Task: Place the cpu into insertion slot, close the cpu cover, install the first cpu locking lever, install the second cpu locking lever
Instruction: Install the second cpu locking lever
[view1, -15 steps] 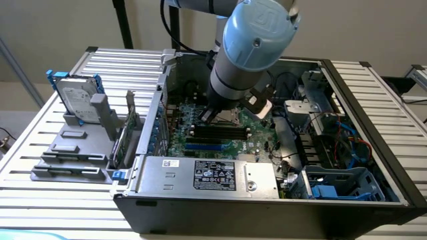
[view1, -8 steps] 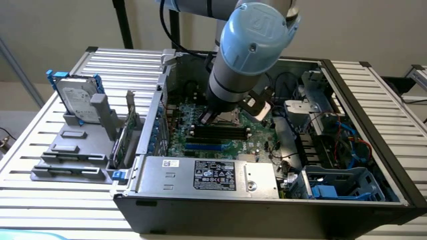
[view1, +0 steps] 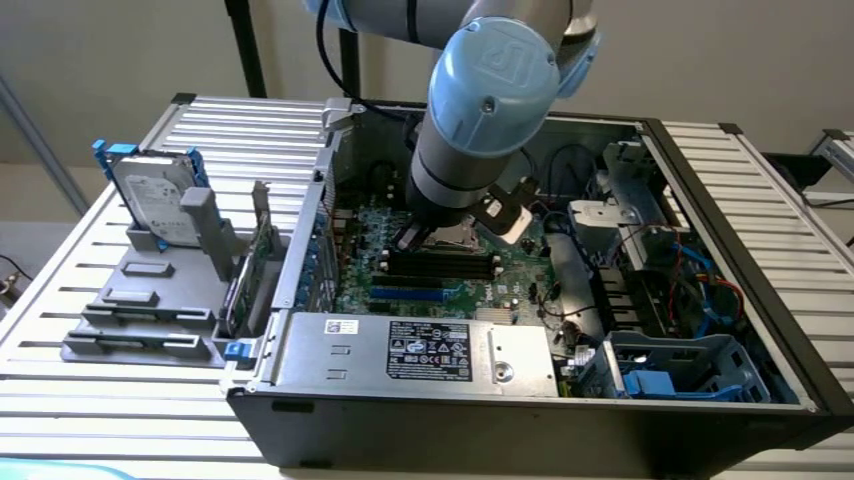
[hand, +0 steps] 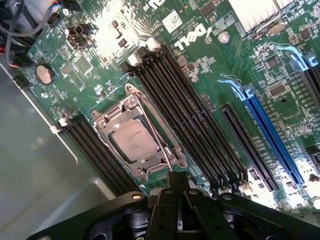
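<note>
slatted metal table (view1: 80, 330), open computer case (view1: 534, 430), grey drive rack (view1: 147, 300)

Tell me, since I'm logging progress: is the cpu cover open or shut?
Shut: the cpu cover lies flat as a silver frame around the cpu in the insertion slot.

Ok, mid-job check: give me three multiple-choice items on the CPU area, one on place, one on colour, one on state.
1. Where is the cpu?
A. in the insertion slot
B. on the hard drive
C. on the power supply

2. Which colour is the long expansion slot with the pale latch?
A. red
B. blue
C. yellow

3. How does the cpu cover lie?
A. standing upright
B. removed
C. down around the chip

Answers: 1 A, the chip sits inside the socket; 2 B, it is plainly blue; 3 C, the silver frame lies flat around the chip.
</note>
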